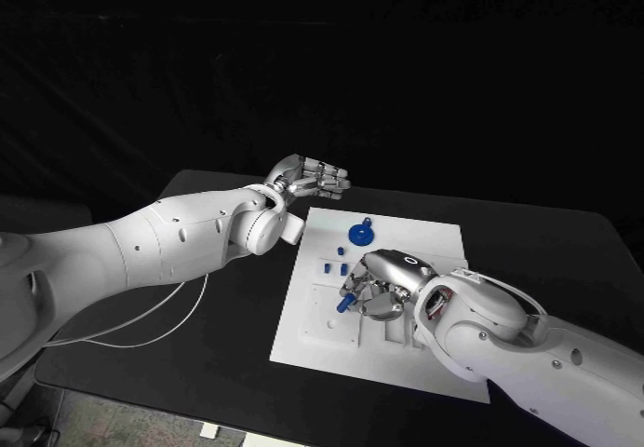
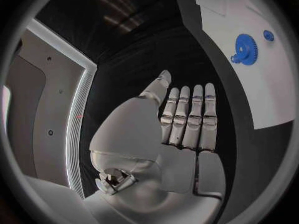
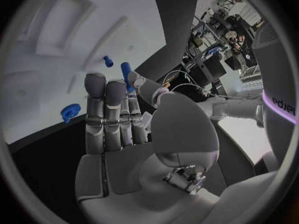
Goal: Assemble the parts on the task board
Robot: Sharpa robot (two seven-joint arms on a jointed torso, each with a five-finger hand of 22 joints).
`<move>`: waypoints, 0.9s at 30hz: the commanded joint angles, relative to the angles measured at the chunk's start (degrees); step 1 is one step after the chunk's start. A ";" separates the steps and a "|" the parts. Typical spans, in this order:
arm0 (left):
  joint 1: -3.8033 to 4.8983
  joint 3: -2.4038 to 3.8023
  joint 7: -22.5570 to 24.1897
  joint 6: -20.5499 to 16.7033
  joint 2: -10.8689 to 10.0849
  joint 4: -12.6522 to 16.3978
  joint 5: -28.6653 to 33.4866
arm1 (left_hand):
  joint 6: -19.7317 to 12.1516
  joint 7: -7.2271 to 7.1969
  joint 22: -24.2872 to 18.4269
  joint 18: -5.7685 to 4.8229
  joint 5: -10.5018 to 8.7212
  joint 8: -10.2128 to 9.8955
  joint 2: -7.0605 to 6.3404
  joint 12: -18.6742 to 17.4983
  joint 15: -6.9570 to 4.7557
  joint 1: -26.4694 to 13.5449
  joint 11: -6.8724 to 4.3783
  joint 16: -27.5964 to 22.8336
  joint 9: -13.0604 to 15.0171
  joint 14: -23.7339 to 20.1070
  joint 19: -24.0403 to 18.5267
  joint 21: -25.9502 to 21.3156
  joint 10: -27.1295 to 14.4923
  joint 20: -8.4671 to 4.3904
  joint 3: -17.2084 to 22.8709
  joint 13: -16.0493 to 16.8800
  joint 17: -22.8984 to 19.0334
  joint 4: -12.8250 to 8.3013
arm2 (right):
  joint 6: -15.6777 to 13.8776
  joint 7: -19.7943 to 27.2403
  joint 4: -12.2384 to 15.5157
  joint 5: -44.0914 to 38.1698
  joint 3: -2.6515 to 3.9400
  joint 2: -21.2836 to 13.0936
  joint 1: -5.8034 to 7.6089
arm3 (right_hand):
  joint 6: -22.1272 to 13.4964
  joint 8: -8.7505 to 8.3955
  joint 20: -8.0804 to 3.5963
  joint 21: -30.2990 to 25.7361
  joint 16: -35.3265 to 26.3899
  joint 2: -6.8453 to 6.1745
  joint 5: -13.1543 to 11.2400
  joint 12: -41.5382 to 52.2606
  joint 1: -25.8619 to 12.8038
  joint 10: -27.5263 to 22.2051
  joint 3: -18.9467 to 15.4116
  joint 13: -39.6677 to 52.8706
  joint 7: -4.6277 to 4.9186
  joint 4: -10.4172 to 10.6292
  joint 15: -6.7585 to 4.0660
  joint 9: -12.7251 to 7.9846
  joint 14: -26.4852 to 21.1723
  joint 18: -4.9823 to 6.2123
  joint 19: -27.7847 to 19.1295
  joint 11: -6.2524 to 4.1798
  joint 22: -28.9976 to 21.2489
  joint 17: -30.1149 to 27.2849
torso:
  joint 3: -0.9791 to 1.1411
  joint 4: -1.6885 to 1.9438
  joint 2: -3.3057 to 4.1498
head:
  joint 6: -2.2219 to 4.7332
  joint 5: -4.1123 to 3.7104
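Observation:
The white task board lies in the middle of the black table. My right hand hovers over the board's middle and pinches a blue peg between thumb and a finger; the right wrist view shows the same blue peg at the fingertips. A blue gear with a small blue piece beside it sits near the board's far edge. Two short blue pegs stand left of my right hand. My left hand hangs beyond the board's far left corner, fingers straight, holding nothing.
A white cable loops across the table to the left of the board. The board has shallow recesses under my right hand. The left wrist view shows the blue gear on the board, apart from my left hand.

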 commanded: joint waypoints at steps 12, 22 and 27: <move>0.03 0.00 0.08 0.98 0.33 0.14 0.28 | -0.11 0.26 -0.05 0.67 0.29 -0.06 0.21 -0.14 -0.04 0.23 -0.07 -0.20 -0.07 -0.25 -0.11 0.19 -0.40 0.28 -0.03 0.02 -0.05 -0.18 | -0.30 1.43 -0.91 -3.37 -2.25 2.50 0.06 | 0.28 0.28 -0.38 -0.50 -0.17 0.78 0.32 0.18 0.11 0.43 -0.18 0.07 0.02 -0.62 -0.42 0.46 0.04 1.22 2.40 0.17 0.03 -0.14 | 0.02 -0.01 0.05 | -0.52 0.80; 0.03 -0.01 0.06 1.05 0.42 0.15 0.28 | -0.11 0.26 -0.05 0.67 0.29 -0.06 0.21 -0.14 -0.04 0.23 -0.07 -0.20 -0.07 -0.25 -0.11 0.19 -0.40 0.28 -0.03 0.02 -0.05 -0.18 | 0.28 0.89 -2.44 -5.55 -3.88 3.63 0.04 | 0.30 0.28 -0.37 -0.56 -0.16 0.83 0.36 0.17 0.00 0.44 -0.09 0.07 0.02 -0.88 -0.42 0.46 0.05 1.24 2.42 0.17 0.07 -0.17 | 0.02 0.09 0.03 | -0.81 0.89; 0.03 -0.01 0.02 1.07 0.42 0.14 0.28 | -0.11 0.26 -0.05 0.67 0.29 -0.06 0.21 -0.14 -0.04 0.23 -0.07 -0.20 -0.07 -0.25 -0.11 0.19 -0.40 0.28 -0.03 0.02 -0.05 -0.18 | 0.95 0.64 -2.75 -6.30 -4.22 3.64 0.04 | 0.30 0.28 -0.37 -0.56 -0.16 0.83 0.36 0.17 0.00 0.44 -0.09 0.07 0.02 -0.88 -0.42 0.46 0.05 1.24 2.42 0.17 0.07 -0.17 | 0.00 -0.01 0.04 | -0.90 0.91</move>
